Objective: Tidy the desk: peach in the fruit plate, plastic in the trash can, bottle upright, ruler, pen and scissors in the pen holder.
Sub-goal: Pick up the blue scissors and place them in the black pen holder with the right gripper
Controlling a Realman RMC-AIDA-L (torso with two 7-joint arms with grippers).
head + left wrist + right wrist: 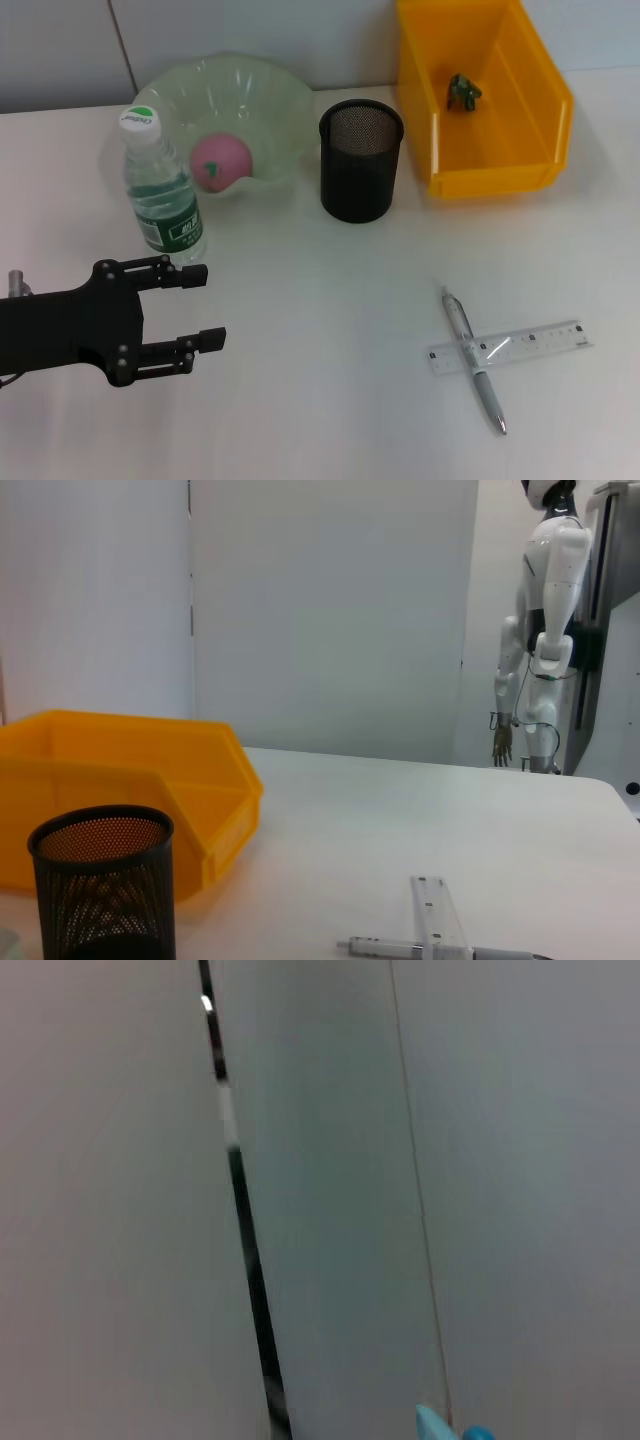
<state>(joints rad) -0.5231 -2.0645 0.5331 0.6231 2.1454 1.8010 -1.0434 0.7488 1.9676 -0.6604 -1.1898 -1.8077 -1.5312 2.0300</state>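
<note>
The pink peach [220, 160] lies in the pale green fruit plate [270, 100] at the back left. A clear bottle [160, 190] with a green label stands upright in front of the plate. My left gripper [203, 307] hovers open just in front of the bottle, nothing between its fingers. The black mesh pen holder [361, 160] [102, 885] stands at the back centre. A clear ruler [510, 346] [437, 912] lies at the front right with a grey pen [472, 357] [400, 948] crossing it. Green plastic [463, 91] sits inside the yellow trash can [500, 170] [120, 780]. Only a bit of the scissors is in view; my right gripper is out of view.
The yellow bin stands close beside the pen holder at the back right. A white humanoid robot [540, 630] stands beyond the table's far edge in the left wrist view. The right wrist view shows a wall and a bit of the scissors.
</note>
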